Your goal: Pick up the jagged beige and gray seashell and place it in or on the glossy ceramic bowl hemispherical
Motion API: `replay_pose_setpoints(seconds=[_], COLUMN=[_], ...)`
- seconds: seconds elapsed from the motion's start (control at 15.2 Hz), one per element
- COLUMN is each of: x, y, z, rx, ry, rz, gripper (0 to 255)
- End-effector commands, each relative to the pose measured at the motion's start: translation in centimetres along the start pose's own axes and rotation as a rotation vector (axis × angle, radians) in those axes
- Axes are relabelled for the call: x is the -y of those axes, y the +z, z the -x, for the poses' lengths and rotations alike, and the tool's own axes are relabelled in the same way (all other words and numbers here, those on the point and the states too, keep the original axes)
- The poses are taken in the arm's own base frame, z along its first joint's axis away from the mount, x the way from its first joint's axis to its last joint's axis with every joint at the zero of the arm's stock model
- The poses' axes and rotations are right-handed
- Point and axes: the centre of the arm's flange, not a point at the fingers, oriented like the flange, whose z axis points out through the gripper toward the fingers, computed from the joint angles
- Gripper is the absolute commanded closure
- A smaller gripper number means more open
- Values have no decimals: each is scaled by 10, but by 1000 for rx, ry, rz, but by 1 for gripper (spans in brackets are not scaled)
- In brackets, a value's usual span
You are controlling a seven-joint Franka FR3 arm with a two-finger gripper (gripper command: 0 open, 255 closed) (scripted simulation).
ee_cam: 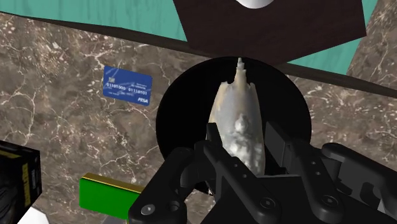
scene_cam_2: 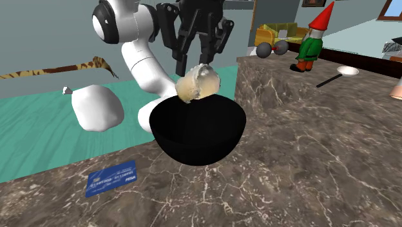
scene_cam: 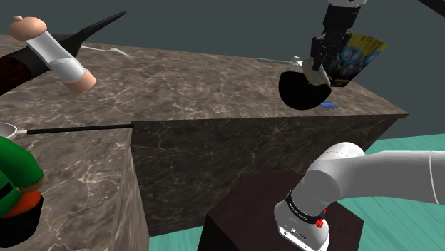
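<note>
Card (ee_cam: pixel 128 86), blue, lies off left. Right of it, my gripper (ee_cam: pixel 243 145) is clamped on the pale seashell (ee_cam: pixel 236 108), just over the black bowl (ee_cam: pixel 177 127). I'd lower gently, centred, and release below the rim.

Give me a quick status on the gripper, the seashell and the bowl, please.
Gripper shut on seashell. Held over black bowl, not yet released. Nothing between them.

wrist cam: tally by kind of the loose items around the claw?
bowl: 1
seashell: 1, clasped in the claw
card: 1
boxes: 2, a green box and a black box
total: 5
</note>
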Motion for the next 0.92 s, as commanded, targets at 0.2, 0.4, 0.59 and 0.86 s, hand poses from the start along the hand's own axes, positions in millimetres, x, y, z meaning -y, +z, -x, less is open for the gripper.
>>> replay_pose_setpoints(seconds=[0.2, 0.4, 0.59, 0.86], x=[3, 3, 3, 3], y=[20, 20, 20, 20], z=[1, 1, 1, 1], rx=[0, 0, 0, 0], ry=[0, 0, 0, 0], rz=[0, 0, 0, 0], gripper=[255, 255, 255, 0])
